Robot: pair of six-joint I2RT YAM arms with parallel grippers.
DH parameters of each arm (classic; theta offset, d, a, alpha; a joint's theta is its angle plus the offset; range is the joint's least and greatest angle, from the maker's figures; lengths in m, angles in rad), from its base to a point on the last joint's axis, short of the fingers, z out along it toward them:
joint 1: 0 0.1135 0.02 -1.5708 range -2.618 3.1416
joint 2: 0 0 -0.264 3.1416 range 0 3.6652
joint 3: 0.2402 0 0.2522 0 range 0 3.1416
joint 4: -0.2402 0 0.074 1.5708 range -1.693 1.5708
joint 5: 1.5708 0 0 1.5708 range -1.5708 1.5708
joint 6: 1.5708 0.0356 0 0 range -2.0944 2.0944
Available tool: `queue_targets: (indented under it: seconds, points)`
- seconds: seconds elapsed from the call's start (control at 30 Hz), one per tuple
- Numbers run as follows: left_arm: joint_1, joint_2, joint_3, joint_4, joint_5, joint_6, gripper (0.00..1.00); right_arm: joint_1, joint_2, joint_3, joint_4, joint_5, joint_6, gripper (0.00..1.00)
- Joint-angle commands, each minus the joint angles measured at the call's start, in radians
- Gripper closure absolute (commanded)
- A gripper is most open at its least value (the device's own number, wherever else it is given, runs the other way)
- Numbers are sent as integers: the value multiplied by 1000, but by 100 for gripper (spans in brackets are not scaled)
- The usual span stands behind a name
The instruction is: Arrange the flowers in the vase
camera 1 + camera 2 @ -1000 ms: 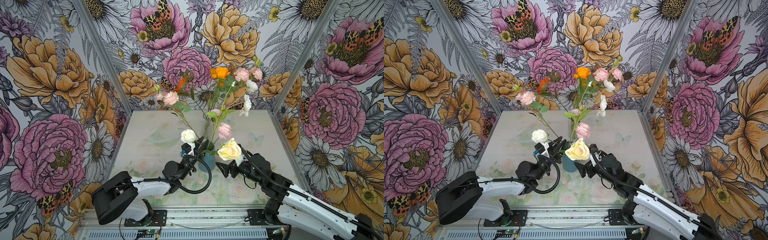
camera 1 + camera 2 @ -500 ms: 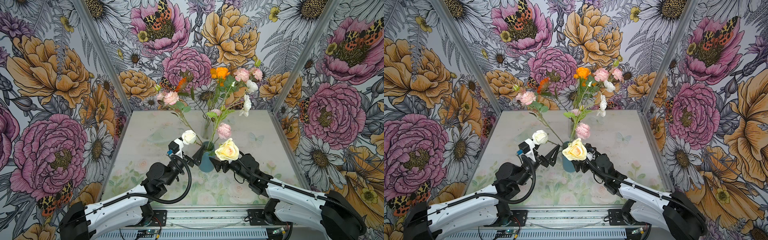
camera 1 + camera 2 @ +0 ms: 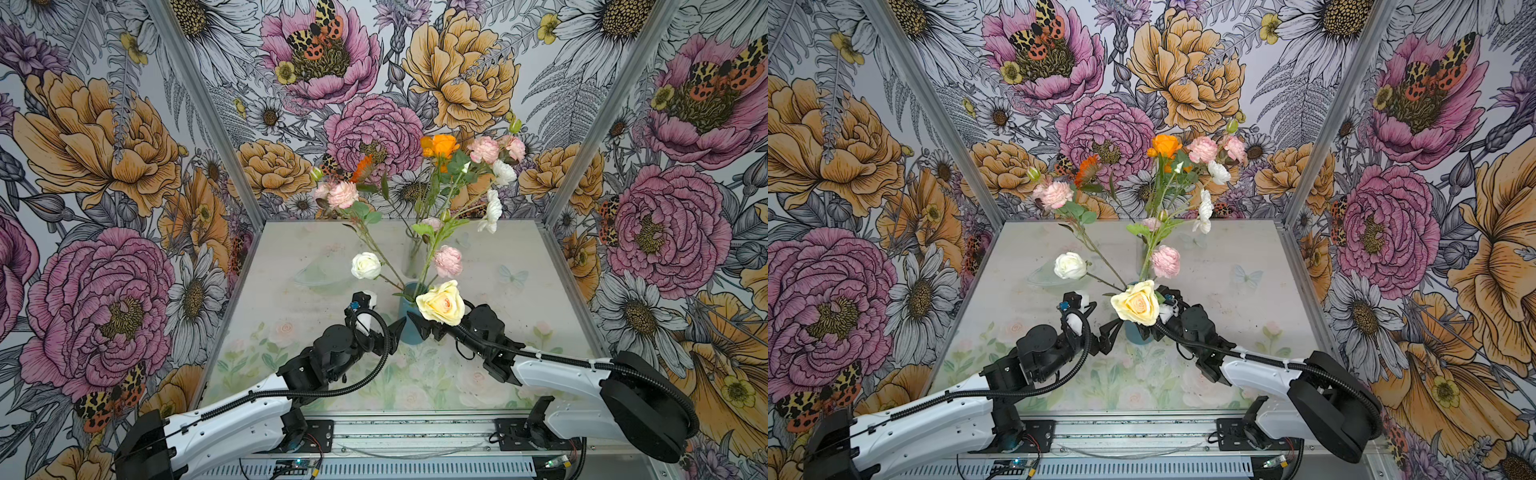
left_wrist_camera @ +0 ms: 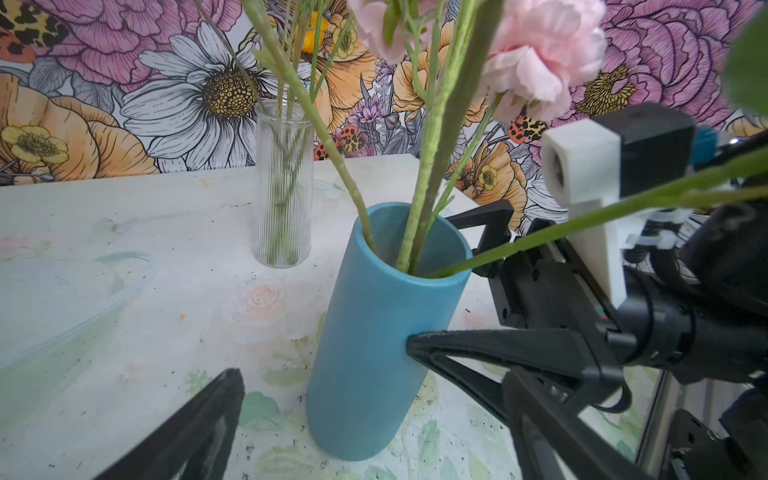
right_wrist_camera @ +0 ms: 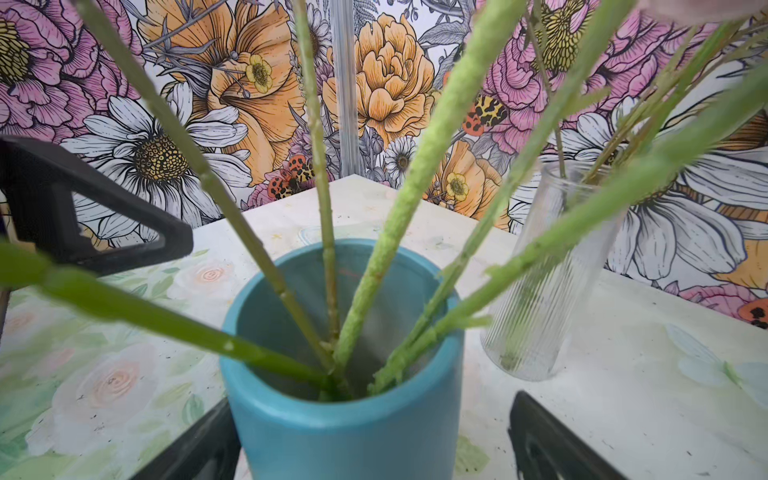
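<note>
- Where are the flowers [image 5: 399, 232]?
- Their stems sit in the blue vase [image 3: 405, 303], which is mid-table, a bit to the near side. The vase stands straight up, and the stems fan up and out from it
- Which way do they point?
- The cream-yellow rose [image 3: 441, 302] leans near and right. The white rose [image 3: 365, 265] leans left. The long stems lean up and far
- And the grippers?
- Both are spread wide and hold nothing. The right gripper [image 5: 374, 415] has the vase between its fingers, and one tip seems to touch its side. The left gripper [image 4: 374, 376] is just left of the vase
- Is there room?
- A clear glass vase [image 4: 284, 187] with more stems stands just behind. The table [image 3: 498, 257] is bare to the left and right, up to the flowered walls [image 3: 104, 166]
</note>
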Motion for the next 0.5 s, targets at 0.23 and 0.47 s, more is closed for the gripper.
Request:
queue_targets:
  seconds: [0.23, 0.47]
  points:
    - [11, -48, -12, -31, -29, -36, 1, 0, 99, 86, 126, 24, -35, 1]
    - [10, -99, -28, -61, -39, -46, 1, -8, 162, 120, 170, -6, -6, 1]
